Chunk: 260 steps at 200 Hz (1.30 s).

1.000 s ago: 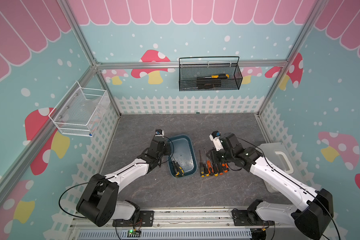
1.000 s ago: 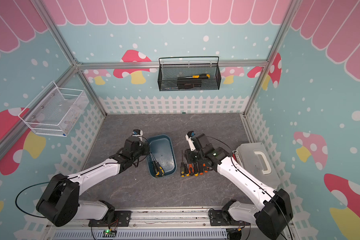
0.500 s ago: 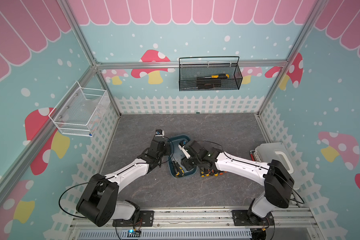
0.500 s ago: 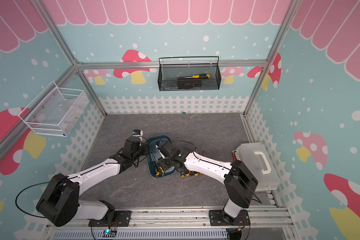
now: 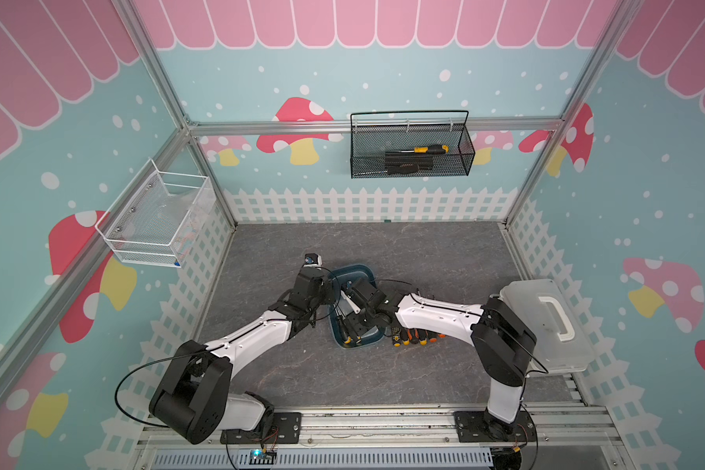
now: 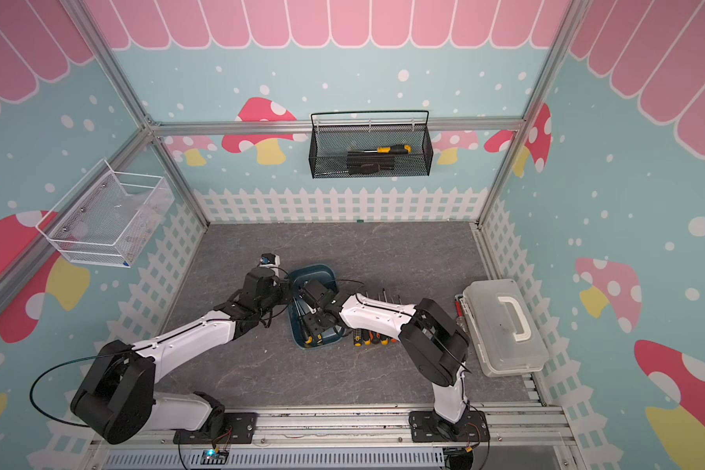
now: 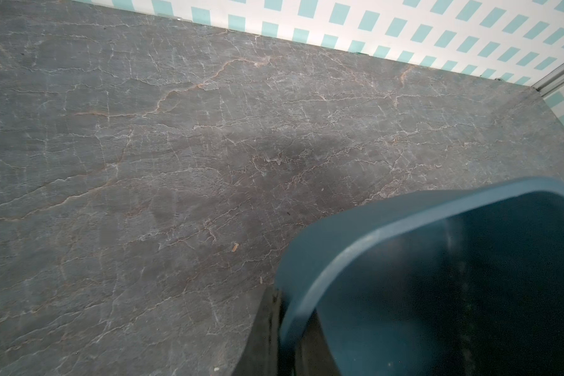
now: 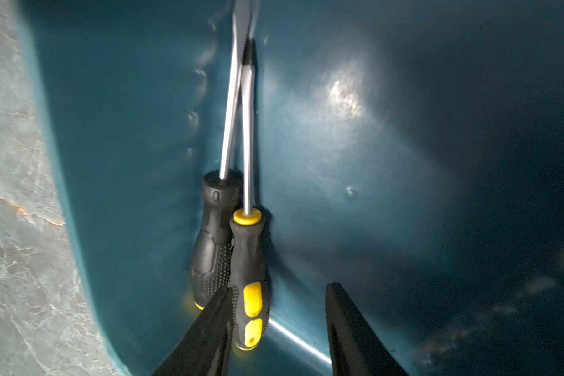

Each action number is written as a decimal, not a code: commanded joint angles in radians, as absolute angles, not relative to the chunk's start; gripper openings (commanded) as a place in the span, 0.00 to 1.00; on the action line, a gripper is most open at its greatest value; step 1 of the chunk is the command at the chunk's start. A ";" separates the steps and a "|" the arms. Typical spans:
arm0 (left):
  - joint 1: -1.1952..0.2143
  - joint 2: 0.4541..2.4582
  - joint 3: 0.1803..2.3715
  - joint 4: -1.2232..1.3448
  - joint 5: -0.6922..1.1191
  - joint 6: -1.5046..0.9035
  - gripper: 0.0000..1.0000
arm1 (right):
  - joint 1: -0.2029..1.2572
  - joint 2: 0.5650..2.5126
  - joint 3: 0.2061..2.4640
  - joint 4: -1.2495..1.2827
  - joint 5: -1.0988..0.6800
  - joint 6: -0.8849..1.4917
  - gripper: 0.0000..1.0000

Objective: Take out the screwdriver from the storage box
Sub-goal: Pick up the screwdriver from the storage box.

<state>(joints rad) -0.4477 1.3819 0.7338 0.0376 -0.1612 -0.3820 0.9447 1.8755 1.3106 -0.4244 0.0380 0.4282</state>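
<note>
The right claw (image 8: 279,288) has just swung from the screwdriver row (image 5: 414,335) on the desk (image 5: 342,374) into the storage box (image 8: 127,130), jaws half-wide astride the screwdriver (image 8: 248,260) lying at its near end, so closing is judged next; the left claw (image 7: 288,312) stays clamped on the box rim.

2 white arms (image 5: 257,331), black joints (image 5: 501,346), black tapered jaws.

The box (image 5: 353,270) is plain dark teal-blue. One screwdriver (image 8: 248,260) has a black, dot-textured handle with yellow inserts and a yellow collar; the second screwdriver (image 8: 214,234) has a black, dotted handle with a yellow end. The bench (image 5: 383,252) is grey with pale and rust veining, the basket (image 5: 410,167) is black mesh, and the case (image 5: 574,350) is whitish.
</note>
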 commanded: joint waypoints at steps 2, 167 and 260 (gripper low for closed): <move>-0.453 1.357 0.742 0.030 -0.174 -0.373 0.00 | 0.954 1.894 1.337 -0.449 0.052 0.447 0.49; -0.443 1.335 0.739 0.016 -0.175 -0.366 0.00 | 0.934 2.077 1.473 -0.550 0.058 0.495 0.43; -0.431 1.335 0.735 0.021 -0.160 -0.367 0.00 | 0.853 1.937 1.278 -0.402 0.111 0.607 0.36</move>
<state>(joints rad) -0.4343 1.3624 0.7338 0.0376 -0.1902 -0.3866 0.8906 1.9358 1.3384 -0.3954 0.0036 0.5671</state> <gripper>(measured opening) 0.085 0.358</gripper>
